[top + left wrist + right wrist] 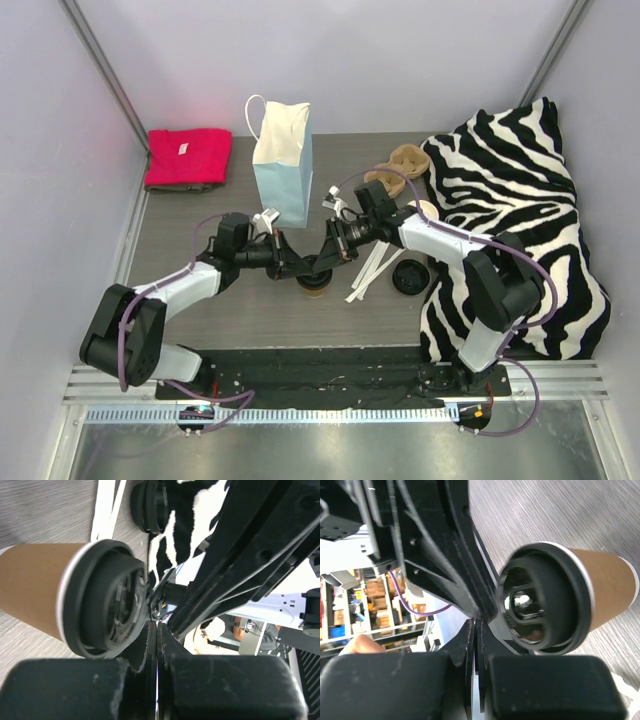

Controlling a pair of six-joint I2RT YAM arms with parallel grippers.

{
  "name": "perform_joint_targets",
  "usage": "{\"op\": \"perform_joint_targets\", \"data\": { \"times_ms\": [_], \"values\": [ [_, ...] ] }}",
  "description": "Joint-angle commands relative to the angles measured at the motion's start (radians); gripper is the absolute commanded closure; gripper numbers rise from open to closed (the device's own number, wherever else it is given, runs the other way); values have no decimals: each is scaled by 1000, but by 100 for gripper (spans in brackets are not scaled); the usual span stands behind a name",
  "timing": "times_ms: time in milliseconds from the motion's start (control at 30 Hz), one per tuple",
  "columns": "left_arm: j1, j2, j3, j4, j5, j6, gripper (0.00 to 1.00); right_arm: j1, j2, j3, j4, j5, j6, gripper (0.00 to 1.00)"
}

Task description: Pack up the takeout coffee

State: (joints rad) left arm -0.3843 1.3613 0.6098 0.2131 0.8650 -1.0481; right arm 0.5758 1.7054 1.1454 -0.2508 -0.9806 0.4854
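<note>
Takeout coffee [316, 284] upright on counter [340, 160], centre front, just before blue paper bag [283, 165]; its lid [107, 600] is on. Left claw [154, 626]: fingers pressed together, gripping nothing, tips at lid edge. Right claw [476, 625]: likewise closed and empty, tips meeting left claw's tips. Second black lid [410, 277] and white sticks [372, 268] lie right of cup. Pulp carrier [400, 168] beside zebra cloth [510, 220]. Red cloth [187, 157] in far left corner.
</note>
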Motion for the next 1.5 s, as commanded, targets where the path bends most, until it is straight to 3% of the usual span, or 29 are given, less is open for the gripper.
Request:
{"op": "perform_joint_targets", "data": {
  "times_ms": [0, 333, 733, 1000, 1467],
  "values": [
    [1, 36, 15, 75, 26, 0, 100, -2, 43, -26, 61, -32, 18, 96],
    [67, 134, -45, 32, -31, 0, 100, -28, 141, -47, 61, -29, 13, 97],
    [68, 182, -36, 25, -30, 13, 100, -62, 244, -68, 68, -21, 48, 99],
    [68, 211, -31, -26, -61, 23, 100, -76, 260, -101, 77, 82, 96, 99],
    [70, 301, -18, -63, -78, 39, 100, -91, 324, -105, 76, 132, 93, 99]
  ]
}}
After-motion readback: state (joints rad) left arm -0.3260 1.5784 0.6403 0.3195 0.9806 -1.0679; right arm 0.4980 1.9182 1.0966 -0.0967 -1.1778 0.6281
